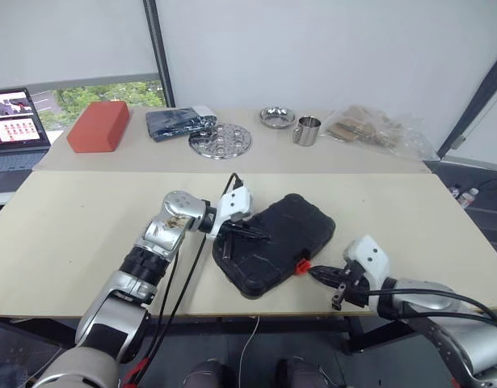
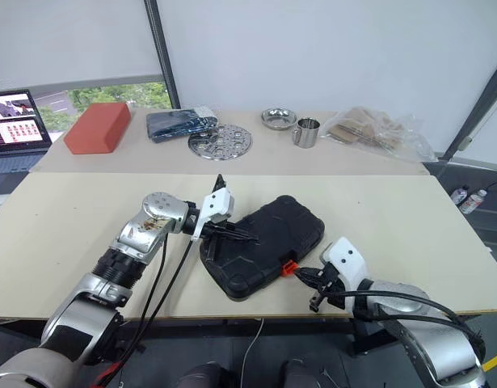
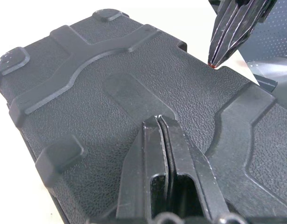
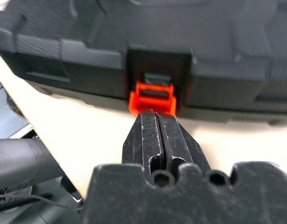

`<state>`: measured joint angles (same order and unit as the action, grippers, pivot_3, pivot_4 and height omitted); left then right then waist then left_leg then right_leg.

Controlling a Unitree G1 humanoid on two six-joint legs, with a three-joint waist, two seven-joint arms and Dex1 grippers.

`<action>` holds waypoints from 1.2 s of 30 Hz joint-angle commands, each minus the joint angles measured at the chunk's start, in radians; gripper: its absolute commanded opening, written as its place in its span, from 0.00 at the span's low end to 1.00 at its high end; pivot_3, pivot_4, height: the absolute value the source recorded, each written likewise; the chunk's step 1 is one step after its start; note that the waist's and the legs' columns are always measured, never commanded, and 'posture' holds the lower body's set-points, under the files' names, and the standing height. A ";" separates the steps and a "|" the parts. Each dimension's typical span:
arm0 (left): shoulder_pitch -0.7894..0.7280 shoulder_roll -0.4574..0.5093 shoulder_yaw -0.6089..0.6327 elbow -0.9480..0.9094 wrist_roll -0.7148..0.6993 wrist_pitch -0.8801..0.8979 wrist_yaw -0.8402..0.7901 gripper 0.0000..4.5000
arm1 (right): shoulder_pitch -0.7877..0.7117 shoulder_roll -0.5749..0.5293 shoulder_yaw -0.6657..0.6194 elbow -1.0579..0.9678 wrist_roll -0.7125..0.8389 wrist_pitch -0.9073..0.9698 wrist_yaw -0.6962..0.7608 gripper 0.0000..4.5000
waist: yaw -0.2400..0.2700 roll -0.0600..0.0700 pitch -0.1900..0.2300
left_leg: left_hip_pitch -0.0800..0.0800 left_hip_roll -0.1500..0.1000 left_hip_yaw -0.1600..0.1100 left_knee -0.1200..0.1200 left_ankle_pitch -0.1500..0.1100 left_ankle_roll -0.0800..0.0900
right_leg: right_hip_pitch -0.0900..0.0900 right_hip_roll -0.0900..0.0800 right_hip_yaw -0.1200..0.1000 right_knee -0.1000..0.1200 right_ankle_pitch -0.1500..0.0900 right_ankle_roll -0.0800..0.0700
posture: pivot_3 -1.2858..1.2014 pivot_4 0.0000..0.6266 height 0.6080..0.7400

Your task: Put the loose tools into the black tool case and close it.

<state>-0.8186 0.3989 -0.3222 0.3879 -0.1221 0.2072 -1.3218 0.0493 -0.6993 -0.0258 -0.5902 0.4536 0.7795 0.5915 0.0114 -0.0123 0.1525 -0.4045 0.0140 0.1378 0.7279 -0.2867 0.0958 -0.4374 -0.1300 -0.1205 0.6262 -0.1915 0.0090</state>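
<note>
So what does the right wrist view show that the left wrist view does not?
The right wrist view alone shows the orange latch face on, with the shut right gripper right at it. The left wrist view alone shows the lid's textured top, with the shut left gripper over it. Both show the closed black tool case and the right gripper.

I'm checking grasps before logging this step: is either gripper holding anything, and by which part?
Nothing is held. The left gripper rests shut on the black tool case lid; the right gripper, also shut, points at its orange latch.
</note>
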 commanded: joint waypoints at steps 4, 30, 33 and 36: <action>0.017 0.002 -0.048 0.056 0.053 -0.007 -0.004 0.02 | -0.005 0.039 0.074 0.062 -0.064 -0.036 -0.025 0.00 | 0.000 0.001 -0.001 | 0.000 0.000 0.000 0.000 0.000 0.000 | 0.000 0.000 0.000 0.000 -0.001 0.001 | 0.52 0.24 0.95; -0.033 -0.016 -0.183 0.286 0.286 -0.487 0.032 0.02 | -0.201 0.201 0.065 0.050 -0.051 -0.100 -0.018 0.00 | -0.019 0.009 -0.008 | 0.008 0.002 0.000 -0.008 -0.001 0.001 | 0.002 -0.002 0.001 0.000 0.001 -0.001 | 0.52 0.24 0.95; -0.036 -0.022 -0.173 0.298 0.274 -0.474 0.027 0.02 | -0.208 0.199 0.077 0.075 -0.067 -0.101 -0.015 0.00 | -0.018 0.010 -0.012 | 0.010 0.002 0.000 -0.010 -0.001 0.001 | 0.003 -0.001 0.000 -0.001 0.000 -0.001 | 0.52 0.24 0.95; -0.037 -0.019 -0.160 0.304 0.268 -0.459 0.029 0.02 | -0.209 0.188 0.084 0.098 -0.090 -0.107 -0.010 0.00 | -0.020 0.007 -0.013 | 0.014 0.002 0.000 -0.013 -0.001 0.001 | 0.005 -0.001 0.000 -0.003 0.000 -0.001 | 0.52 0.24 0.95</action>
<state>-0.9190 0.3771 -0.4197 0.6073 0.0773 -0.2827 -1.2769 -0.1346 -0.5093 0.0616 -0.4873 0.3742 0.7038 0.5874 -0.0084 -0.0051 0.1392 -0.3897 0.0160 0.1382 0.7148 -0.2874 0.0972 -0.4300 -0.1310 -0.1203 0.6222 -0.1915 0.0080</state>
